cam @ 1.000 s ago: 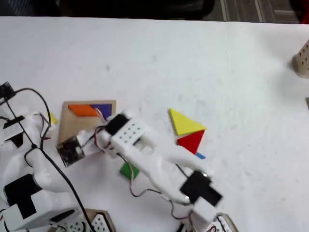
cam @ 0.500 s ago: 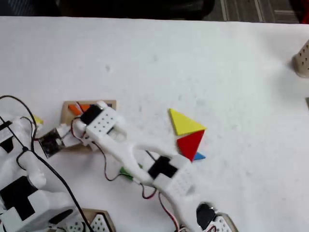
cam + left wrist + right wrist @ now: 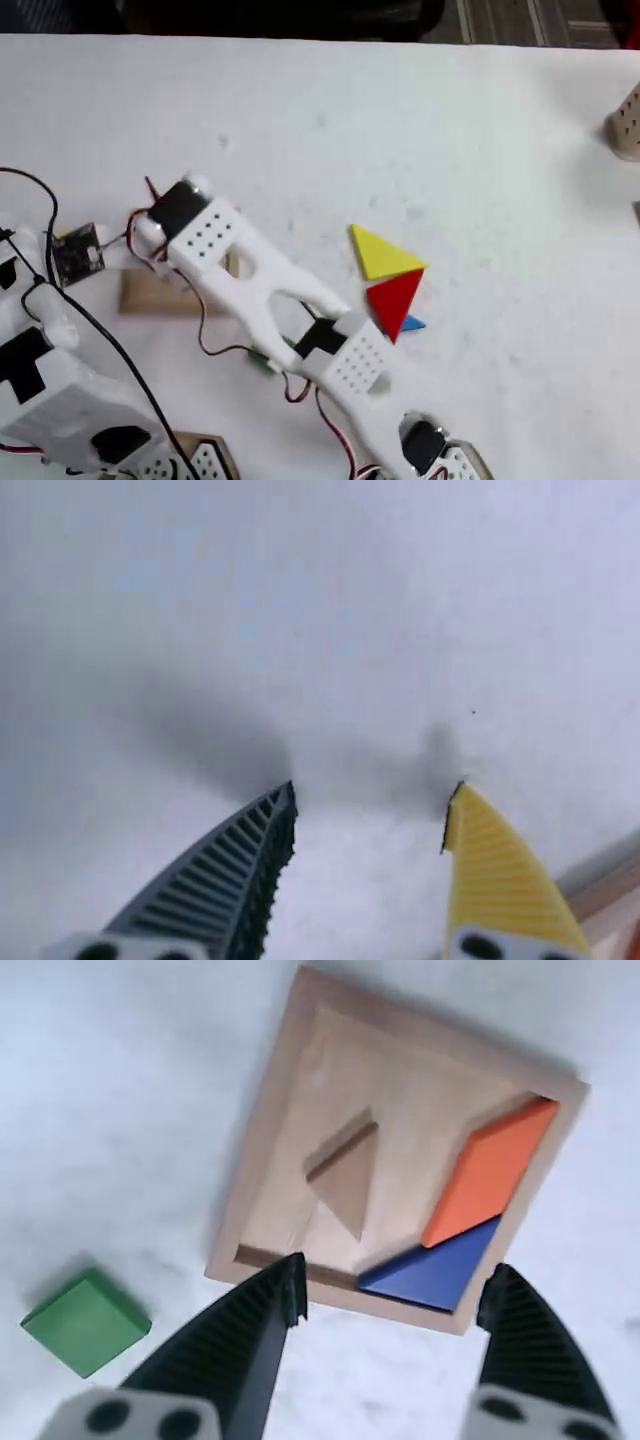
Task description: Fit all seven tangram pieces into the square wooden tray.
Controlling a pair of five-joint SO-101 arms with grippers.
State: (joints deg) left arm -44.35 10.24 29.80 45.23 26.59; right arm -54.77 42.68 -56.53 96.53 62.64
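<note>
The square wooden tray [image 3: 270,1150] holds an orange parallelogram [image 3: 490,1175], a blue triangle [image 3: 430,1270] and a plain wood triangle [image 3: 345,1170]. My right gripper [image 3: 395,1270] hangs open and empty above the tray's edge. In the high view the right arm [image 3: 250,280] covers most of the tray [image 3: 150,295]. A green square [image 3: 85,1320] lies on the table beside the tray, half hidden under the arm [image 3: 262,357]. To the right lie a yellow triangle [image 3: 385,253], a red triangle [image 3: 397,295] and a small blue piece [image 3: 414,323]. My left gripper [image 3: 370,785] is open over bare table, with a tray corner [image 3: 610,880] beside it.
The left arm [image 3: 40,340] and its black cables stand at the table's left edge. A perforated wooden object [image 3: 625,125] stands at the far right. The white table [image 3: 400,130] stretches bare toward the back.
The right arm has swung left and farther back over the tray, so the orange and blue pieces are now covered in the high view. The left arm has drawn back to the left.
</note>
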